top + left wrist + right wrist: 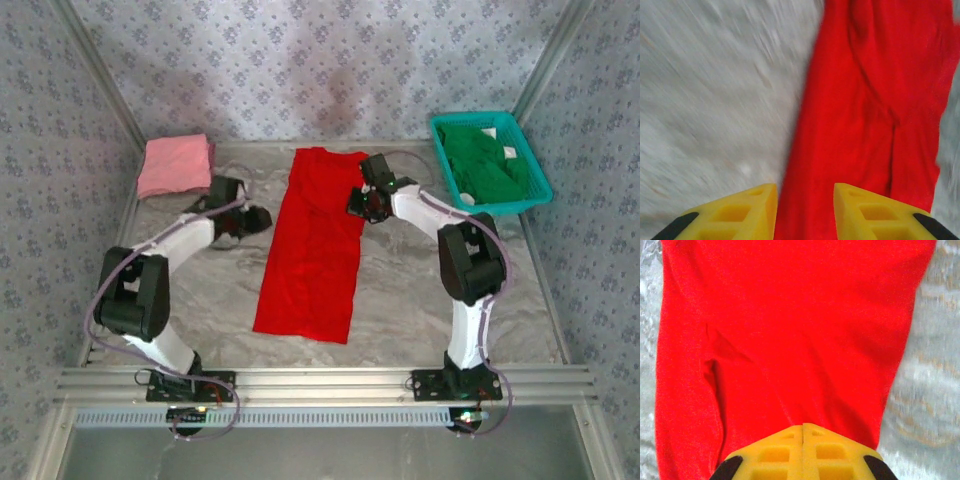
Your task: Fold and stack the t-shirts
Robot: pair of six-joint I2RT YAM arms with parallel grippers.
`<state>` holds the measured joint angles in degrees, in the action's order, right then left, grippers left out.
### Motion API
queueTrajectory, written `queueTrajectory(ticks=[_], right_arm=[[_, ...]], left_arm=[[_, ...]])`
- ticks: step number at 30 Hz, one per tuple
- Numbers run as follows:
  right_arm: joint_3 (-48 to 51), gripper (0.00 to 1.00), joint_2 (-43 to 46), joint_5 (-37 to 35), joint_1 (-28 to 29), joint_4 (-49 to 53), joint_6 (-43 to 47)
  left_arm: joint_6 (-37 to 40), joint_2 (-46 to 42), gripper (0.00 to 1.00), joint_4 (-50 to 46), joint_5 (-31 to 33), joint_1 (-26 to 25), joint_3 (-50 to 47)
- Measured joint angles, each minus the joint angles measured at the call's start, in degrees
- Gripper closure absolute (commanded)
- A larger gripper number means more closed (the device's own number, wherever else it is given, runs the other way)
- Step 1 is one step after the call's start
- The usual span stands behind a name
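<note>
Red t-shirt (312,250) lies as a long folded strip mid-desk (200,290), running from the far edge toward the near edge. I read right gripper (803,429) clenched over its far right side; left gripper (804,195) released, jaws parted at its left edge.

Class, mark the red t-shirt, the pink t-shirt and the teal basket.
red t-shirt (312,255): top view, its middle.
pink t-shirt (175,165): top view, its middle.
teal basket (445,160): top view, left rim.
</note>
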<state>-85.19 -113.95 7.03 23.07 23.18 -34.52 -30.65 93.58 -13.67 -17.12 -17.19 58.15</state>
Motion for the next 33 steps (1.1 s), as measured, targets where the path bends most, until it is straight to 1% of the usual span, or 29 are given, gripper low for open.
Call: queueTrajectory(ticks=[3, 6, 8, 11, 15, 20, 21, 22, 23, 26, 29, 31, 33], right_arm=[[-4.63, 1.00, -5.25, -1.05, -1.70, 1.79, 0.11], [-8.85, 1.00, -10.88, -1.09, -3.63, 2.51, 0.07], [-11.58, 1.00, -14.47, -0.55, -4.81, 2.60, -0.15], [-16.98, 1.00, -17.29, -0.94, -6.01, 3.08, -1.01], [-23.06, 1.00, -21.66, -0.59, -7.19, 3.23, -3.15], [-34.07, 1.00, -28.24, -0.37, -8.63, 5.05, -4.81], [-35.60, 1.00, -29.14, -0.37, -8.87, 5.55, -4.94], [-37.29, 1.00, -30.08, -0.35, -9.16, 6.05, -5.11], [-38.49, 0.98, -30.73, -0.11, -9.44, 6.32, -5.18], [-39.17, 0.89, -30.99, 1.79, -9.94, 7.06, -5.62], [-38.21, 0.82, -29.57, 4.98, -10.05, 7.80, -5.55], [-33.68, 0.79, -25.31, 6.93, -9.53, 7.82, -4.74], [-25.31, 0.77, -17.44, 8.83, -8.39, 6.47, -3.96]], left_arm=[[-1.55, -1.95, 0.71, 0.13, -0.02, -3.34, -6.80], [-3.78, -7.13, 0.66, -0.07, 0.98, -4.76, -12.57], [-5.29, -12.11, 0.65, -0.87, 1.51, -5.49, -15.34], [-7.02, -17.81, 0.62, -2.38, 2.12, -6.36, -17.62], [-9.64, -23.37, 0.60, -4.57, 2.14, -7.19, -21.94], [-13.16, -29.31, 0.58, -8.22, 2.08, -8.24, -28.15], [-13.66, -30.10, 0.57, -8.63, 2.08, -8.39, -28.85], [-14.12, -31.06, 0.51, -9.03, 2.01, -8.50, -29.66], [-14.62, -31.82, 0.50, -9.14, 1.81, -8.72, -30.32], [-15.82, -33.27, 0.50, -8.98, 1.20, -9.62, -31.36], [-16.41, -33.48, 0.48, -7.72, -0.02, -11.10, -31.45], [-16.61, -33.20, 0.48, -5.99, -0.96, -11.72, -31.45], [-16.61, -32.17, 0.49, -4.20, -1.79, -12.09, -31.45]])
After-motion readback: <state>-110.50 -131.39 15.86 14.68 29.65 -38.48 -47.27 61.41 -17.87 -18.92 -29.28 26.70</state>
